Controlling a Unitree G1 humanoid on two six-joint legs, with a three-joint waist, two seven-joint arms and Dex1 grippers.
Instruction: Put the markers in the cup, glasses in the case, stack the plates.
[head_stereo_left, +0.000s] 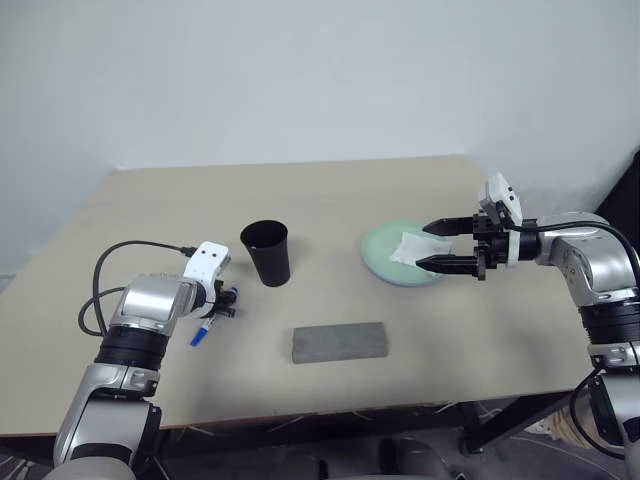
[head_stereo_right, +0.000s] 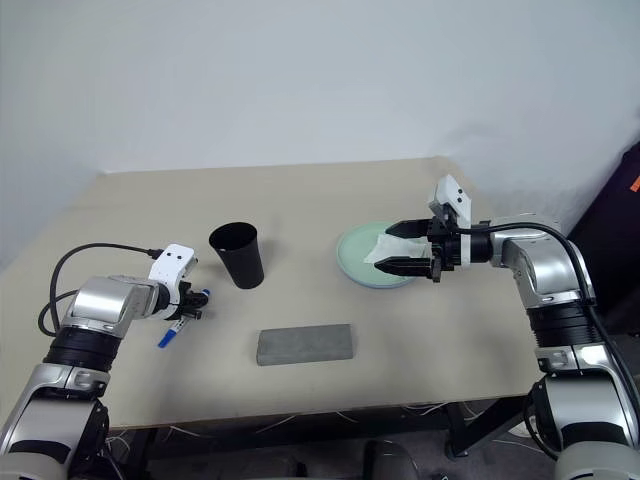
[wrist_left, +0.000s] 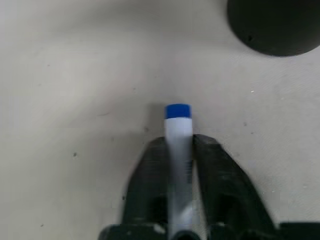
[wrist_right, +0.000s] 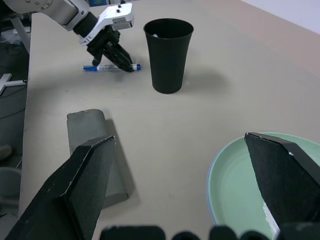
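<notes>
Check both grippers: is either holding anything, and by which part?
The left gripper is shut on the blue-capped marker, gripping its white barrel just behind the cap. The right gripper holds nothing.

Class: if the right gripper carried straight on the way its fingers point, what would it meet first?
Probably the black cup; the right gripper points across the green plate toward it, though depth is uncertain.

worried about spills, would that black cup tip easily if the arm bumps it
Probably yes: the cup stands upright, tall and tapering to a narrow base, so a bump near its rim could topple it. It looks like thin plastic, so likely light, and on the smooth table it may slide first.
</notes>
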